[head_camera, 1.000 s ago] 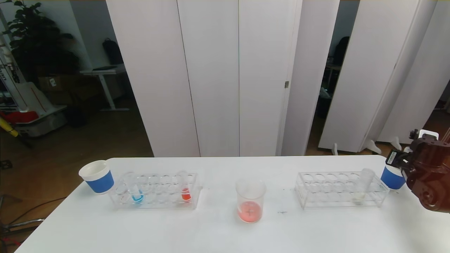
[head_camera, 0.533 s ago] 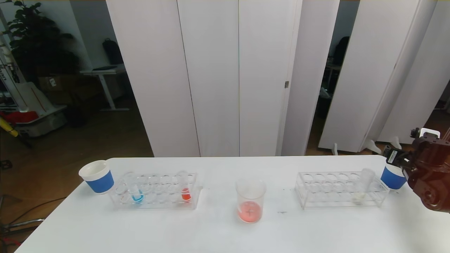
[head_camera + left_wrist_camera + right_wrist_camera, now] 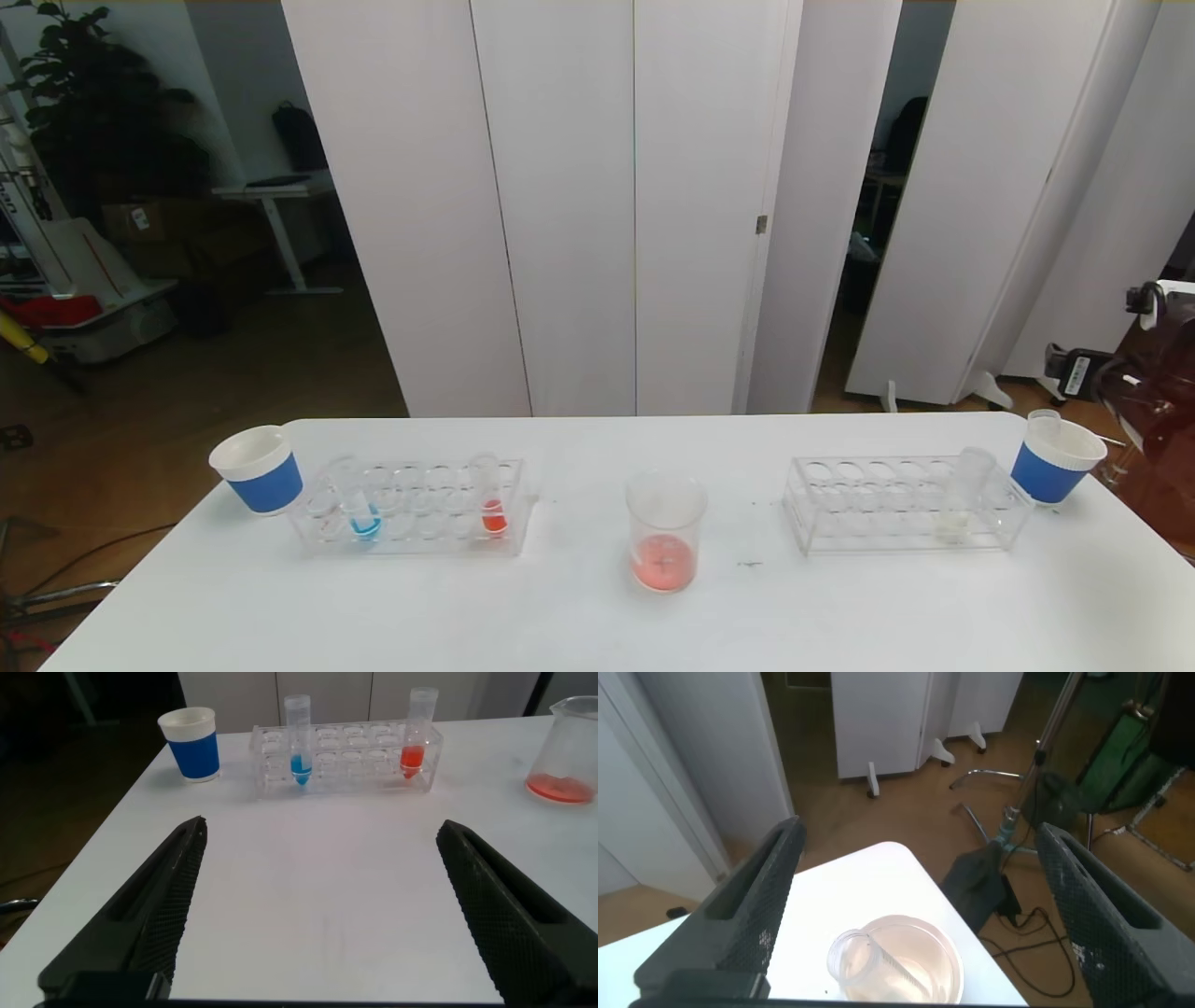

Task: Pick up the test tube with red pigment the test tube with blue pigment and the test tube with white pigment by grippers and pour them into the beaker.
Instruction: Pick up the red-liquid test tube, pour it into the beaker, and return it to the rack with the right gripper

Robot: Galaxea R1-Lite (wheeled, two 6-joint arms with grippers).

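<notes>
Empty tube (image 3: 856, 959) in R paper cup (image 3: 1055, 464), beside R rack (image 3: 904, 504).

Lab-style bench: tube racks (image 3: 415, 509), beaker (image 3: 665, 530), white table (image 3: 579, 616).

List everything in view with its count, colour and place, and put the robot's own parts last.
Table: one, white, holding everything below.
Beaker: one, clear, red liquid inside, centre.
Tube racks: two, clear, left rack and right rack.
Blue-pigment tube: one, left rack.
Red-pigment tube: one, left rack.
White-pigment tube: one, right rack.
Paper cups: two, white with blue sleeves, far left and far right.
Empty tube: one, clear, inside the right cup.
Left gripper: black, open, near table edge.
Right gripper: black, open, above right cup.
</notes>
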